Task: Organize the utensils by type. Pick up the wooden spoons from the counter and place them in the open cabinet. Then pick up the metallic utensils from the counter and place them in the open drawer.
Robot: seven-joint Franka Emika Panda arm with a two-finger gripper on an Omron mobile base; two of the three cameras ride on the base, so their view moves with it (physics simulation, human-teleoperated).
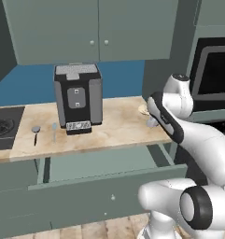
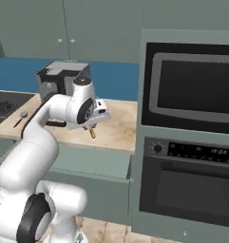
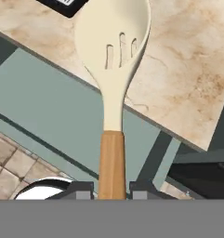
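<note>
1. The pincer (image 3: pixel 112 193) is closed on the orange-brown handle of a wooden spoon (image 3: pixel 114 60). This spoon has a pale, slotted bowl, and it points away from the hand.
2. In the hand view the spoon hangs in the air, with its bowl above the edge of the counter (image 3: pixel 187 69) and its handle above the open drawer (image 3: pixel 53 107).
3. In the right base view the pincer (image 2: pixel 91 129) hangs low over the front part of the counter, near the coffee machine (image 2: pixel 59 78), and the brown handle shows below it.
4. The 2 metallic utensils lie on the counter at the left of the coffee machine: the one with a round grey head (image 1: pixel 35 132) and the pale blue-grey spoon (image 1: pixel 54 130), just beside each other.
5. I judge that the step in hand is the carrying of a wooden spoon to the cabinet. The wall cabinet doors (image 1: pixel 90 28) above the counter look shut, so I cannot tell where the open cabinet is.
6. The next move calls for lifting the spoon higher, finding the open shelf, and keeping the long spoon free of the coffee machine. The metallic utensils are not yet put away.
</note>
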